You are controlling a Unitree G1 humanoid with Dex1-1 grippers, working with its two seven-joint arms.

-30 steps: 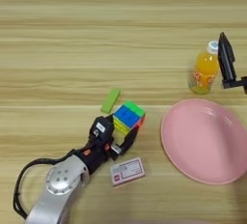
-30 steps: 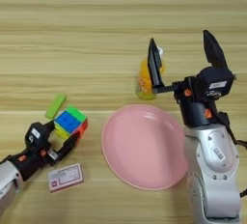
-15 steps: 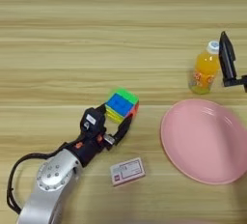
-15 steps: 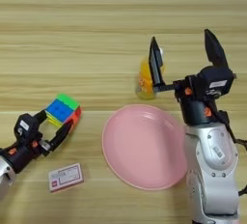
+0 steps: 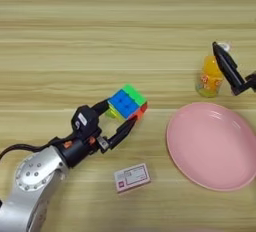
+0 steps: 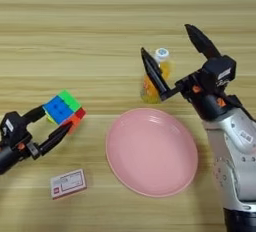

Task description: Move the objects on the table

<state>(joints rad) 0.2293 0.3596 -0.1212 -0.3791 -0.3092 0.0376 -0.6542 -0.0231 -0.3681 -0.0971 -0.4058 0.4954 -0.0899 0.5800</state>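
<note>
- The multicoloured Rubik's cube (image 5: 127,103), blue and green faces up and red below, sits left of the round pink plastic plate (image 5: 214,146), clamped between the left gripper's (image 5: 121,118) black fingers.
- A second ago it rested beside a flat green block; it has since been carried clear, and that block is now mostly hidden behind the cube.
- I judge the cube mid-transfer.
- The small orange-juice bottle with white cap (image 6: 155,77) stands just beyond the plate; the right gripper (image 6: 172,53) is spread wide, high above the table, not closed.
- A small white-and-red card (image 5: 132,177) lies on the light-wood table (image 5: 75,36) left of the plate.
</note>
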